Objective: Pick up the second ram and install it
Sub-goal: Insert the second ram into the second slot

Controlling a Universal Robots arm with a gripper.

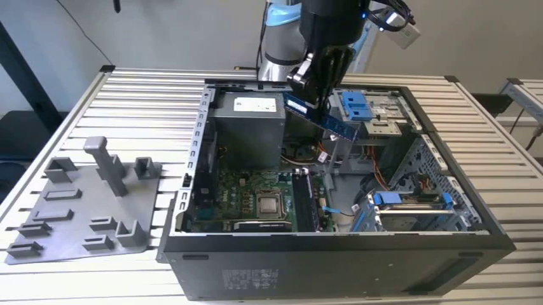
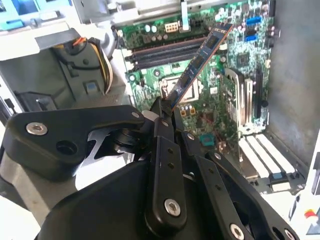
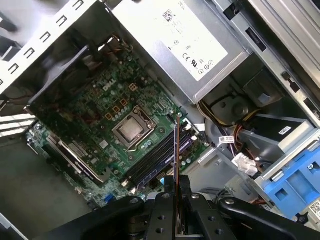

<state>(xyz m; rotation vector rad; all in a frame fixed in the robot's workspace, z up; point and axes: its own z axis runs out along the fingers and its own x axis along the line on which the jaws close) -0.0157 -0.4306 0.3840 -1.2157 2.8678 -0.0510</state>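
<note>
The second ram (image 1: 335, 125) is a thin dark blue-green stick, hanging tilted in the air above the open computer case (image 1: 339, 244). My gripper (image 1: 312, 94) is shut on it near its middle. In the second wrist view the ram (image 2: 200, 60) slants out from the gripper (image 2: 163, 114) over the green motherboard (image 2: 220, 115). The first wrist view has the ram (image 3: 177, 145) edge-on, rising from the gripper (image 3: 176, 186). It stays clear above the black memory slots (image 3: 157, 159), which also lie on the motherboard in the second wrist view (image 2: 165, 52).
A grey fixture plate (image 1: 85, 210) with upright posts lies on the slatted table at the exterior view's left. Inside the case are a grey power supply (image 1: 246, 124), the processor socket (image 1: 269, 204), blue drive brackets (image 1: 357, 105) and bundled cables (image 3: 235, 160).
</note>
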